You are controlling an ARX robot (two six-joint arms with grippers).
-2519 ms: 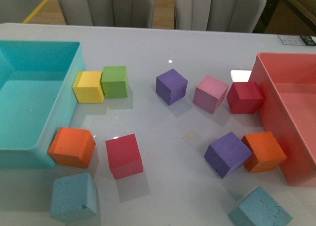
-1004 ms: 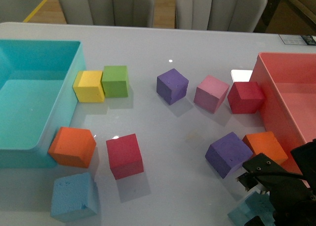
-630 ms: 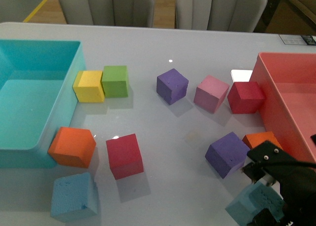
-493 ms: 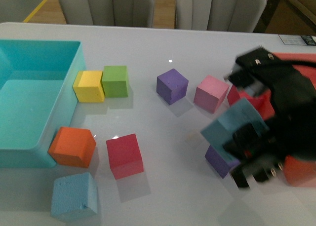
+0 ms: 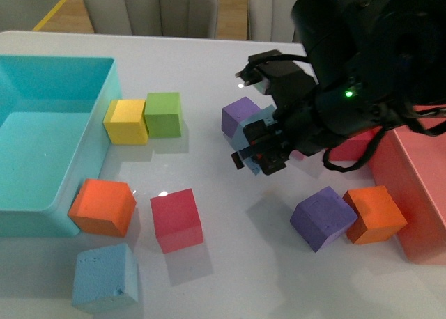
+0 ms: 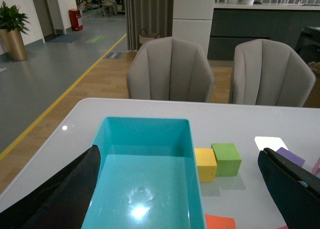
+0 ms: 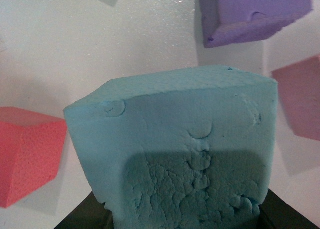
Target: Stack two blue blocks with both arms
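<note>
One pale blue block (image 5: pixel 104 277) sits on the white table at the front left, near an orange cube. My right gripper (image 5: pixel 256 152) is shut on the other blue block (image 5: pixel 255 132) and holds it above the middle of the table, in front of a purple cube (image 5: pixel 237 114). In the right wrist view this block (image 7: pixel 185 149) fills the picture between the jaws of the right gripper (image 7: pixel 182 216). My left gripper (image 6: pixel 180 161) is open and empty, high over the turquoise bin (image 6: pixel 145 189); it does not show in the front view.
The turquoise bin (image 5: pixel 99 127) stands at the left and a red bin (image 5: pixel 411 193) at the right. Yellow (image 5: pixel 125 121), green (image 5: pixel 162 114), orange (image 5: pixel 102 206), red (image 5: pixel 175 219), purple (image 5: pixel 322 217) and orange (image 5: pixel 375 214) cubes lie scattered. The black right arm (image 5: pixel 362 61) covers the back right.
My right gripper came in at the front right, shut on the blue block there, lifted it and carried it left and away to the table's middle. The other blue block has not moved.
</note>
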